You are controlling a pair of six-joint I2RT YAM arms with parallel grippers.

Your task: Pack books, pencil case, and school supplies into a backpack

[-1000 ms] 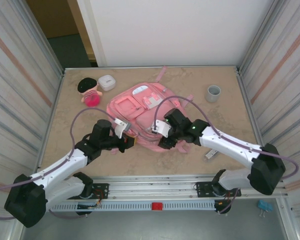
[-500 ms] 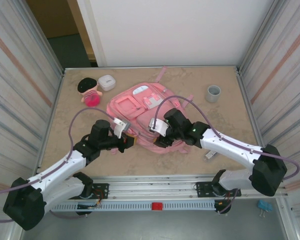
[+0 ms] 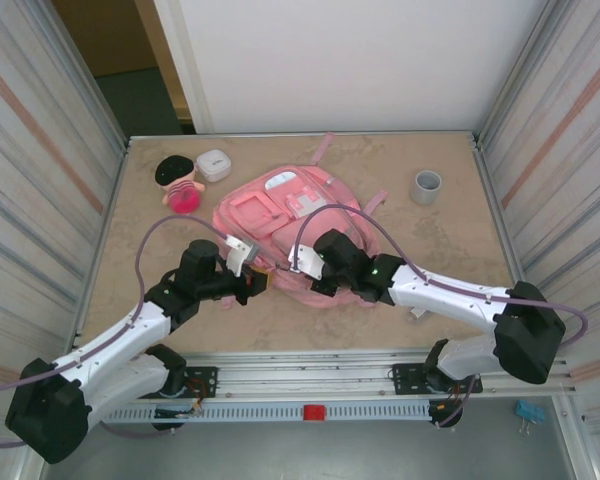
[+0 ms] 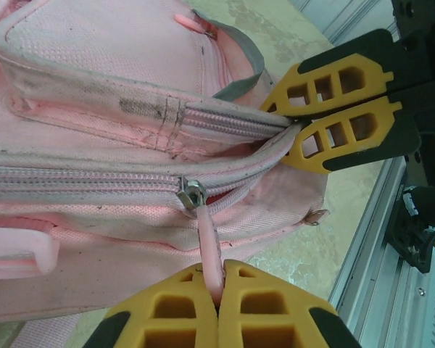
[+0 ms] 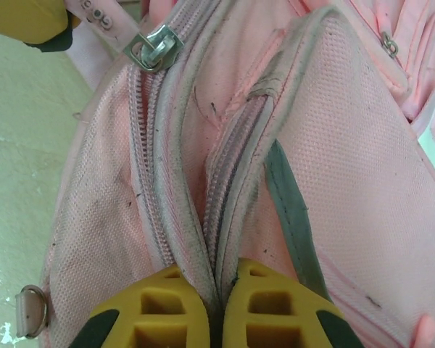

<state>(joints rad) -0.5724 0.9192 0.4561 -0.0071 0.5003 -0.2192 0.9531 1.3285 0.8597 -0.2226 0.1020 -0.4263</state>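
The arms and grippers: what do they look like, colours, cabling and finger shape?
The left arm and right arm have white links between bulky black joints, each trailing a greyish-purple cable that loops above it. A small white block sits at each wrist. The left gripper and right gripper have yellow fingers with cut-out windows.

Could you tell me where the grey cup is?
In the top view, the grey cup stands far right on the table, right of the backpack.

backpack (image 4: 94,72) cropped, its interior hidden
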